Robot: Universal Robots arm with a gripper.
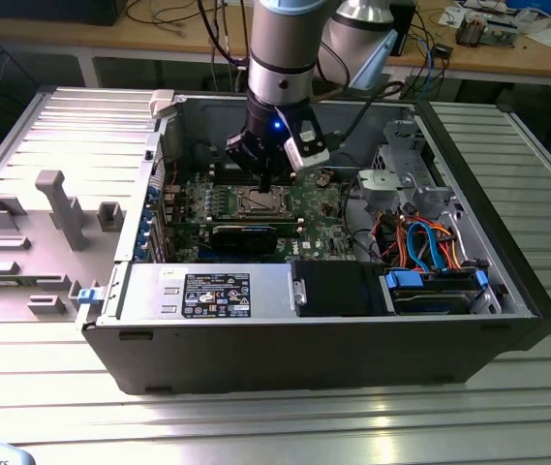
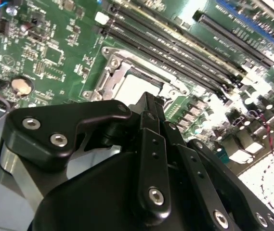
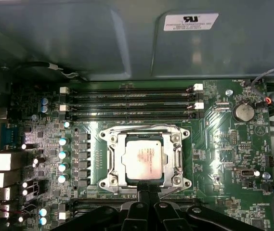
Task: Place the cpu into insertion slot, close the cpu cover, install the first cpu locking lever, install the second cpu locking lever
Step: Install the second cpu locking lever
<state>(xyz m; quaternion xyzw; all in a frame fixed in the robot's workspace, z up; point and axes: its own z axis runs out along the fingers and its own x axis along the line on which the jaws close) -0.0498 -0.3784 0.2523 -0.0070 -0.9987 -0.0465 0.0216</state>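
Note:
The cpu (image 3: 144, 156) lies flat in the insertion slot (image 3: 103, 182) on the green motherboard, its pale metal face showing. The silvery cpu cover (image 3: 116, 159) lies down around it as a frame. My gripper (image 3: 144, 193) hangs just above the socket's edge, its two black fingers pressed together, shut with nothing visible between them. In the second wrist view the gripper (image 2: 149, 100) tips stand over the cpu (image 2: 132, 86) and the cpu cover (image 2: 109, 77). In the exterior view the gripper (image 1: 265, 184) reaches down into the open computer case above the insertion slot (image 1: 260, 201).
Slim memory slots (image 3: 127, 103) run beside the socket, with a coin battery (image 3: 244, 112) nearby. A long black card (image 1: 244, 235), the power supply (image 1: 207, 291) and a drive cage with coloured cables (image 1: 430, 242) crowd the case. A grey fixture tray (image 1: 33, 232) lies at the exterior view's left.

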